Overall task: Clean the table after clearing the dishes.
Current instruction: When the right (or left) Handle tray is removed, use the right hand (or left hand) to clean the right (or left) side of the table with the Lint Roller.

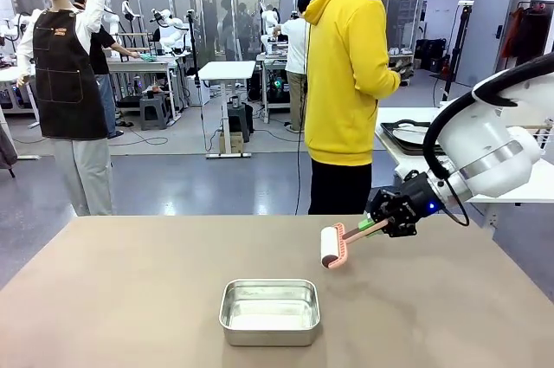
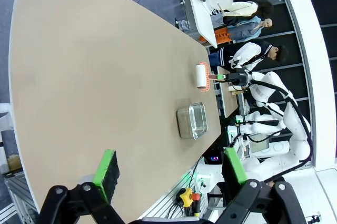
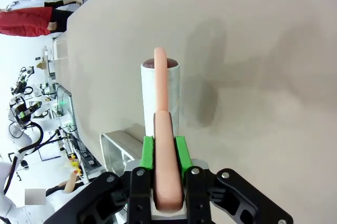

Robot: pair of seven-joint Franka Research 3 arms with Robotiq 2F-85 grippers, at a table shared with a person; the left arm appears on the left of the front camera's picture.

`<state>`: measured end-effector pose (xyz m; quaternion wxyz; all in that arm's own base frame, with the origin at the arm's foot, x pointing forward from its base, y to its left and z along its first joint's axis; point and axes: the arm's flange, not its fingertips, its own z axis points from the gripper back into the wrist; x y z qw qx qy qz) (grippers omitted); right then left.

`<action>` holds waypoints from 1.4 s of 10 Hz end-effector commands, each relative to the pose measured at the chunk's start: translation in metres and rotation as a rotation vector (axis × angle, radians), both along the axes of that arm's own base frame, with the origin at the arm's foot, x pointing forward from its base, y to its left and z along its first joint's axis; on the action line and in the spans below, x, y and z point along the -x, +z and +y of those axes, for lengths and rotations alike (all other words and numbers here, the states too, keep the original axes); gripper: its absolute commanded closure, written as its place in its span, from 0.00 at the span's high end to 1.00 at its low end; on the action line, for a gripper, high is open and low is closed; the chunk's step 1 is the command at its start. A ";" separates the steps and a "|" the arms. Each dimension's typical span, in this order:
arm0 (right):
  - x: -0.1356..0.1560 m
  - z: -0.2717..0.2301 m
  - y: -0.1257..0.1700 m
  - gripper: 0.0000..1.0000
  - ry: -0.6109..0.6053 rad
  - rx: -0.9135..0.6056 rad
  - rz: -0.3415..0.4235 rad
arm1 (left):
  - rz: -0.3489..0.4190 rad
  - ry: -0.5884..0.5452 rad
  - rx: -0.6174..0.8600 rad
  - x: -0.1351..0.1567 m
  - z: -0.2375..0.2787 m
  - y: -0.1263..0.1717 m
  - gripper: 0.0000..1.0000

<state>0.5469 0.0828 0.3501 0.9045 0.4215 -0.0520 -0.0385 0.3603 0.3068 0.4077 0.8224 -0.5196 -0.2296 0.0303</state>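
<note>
The table (image 1: pixel 130 299) has a plain taupe top. My right gripper (image 1: pixel 382 222) is shut on the pink handle of a lint roller (image 1: pixel 332 246), over the table's right half. The roller's white roll points toward the middle and casts a shadow beside it. In the right wrist view the green pads of the right gripper (image 3: pixel 164 147) clamp the lint roller (image 3: pixel 160 97) by its handle. My left gripper (image 2: pixel 168 168) is open and holds nothing, high above the table (image 2: pixel 95 66). A dark tray with a white dish (image 1: pixel 409 135) lies on the white side table.
A small steel pan (image 1: pixel 270 310) stands near the table's front middle, left of the roller. A person in a yellow hoodie (image 1: pixel 346 82) stands at the far side, next to the white side table (image 1: pixel 394 119).
</note>
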 end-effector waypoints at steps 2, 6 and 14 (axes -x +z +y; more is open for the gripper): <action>-0.010 0.001 -0.027 0.21 0.034 0.010 0.008 | -0.020 -0.003 0.013 0.004 0.001 0.001 1.00; -0.022 -0.063 -0.040 0.21 -0.031 0.028 -0.036 | -0.020 -0.003 0.013 0.004 0.001 0.001 1.00; 0.022 -0.262 -0.009 0.21 -0.034 0.137 -0.187 | -0.020 -0.003 0.013 0.004 0.001 0.001 1.00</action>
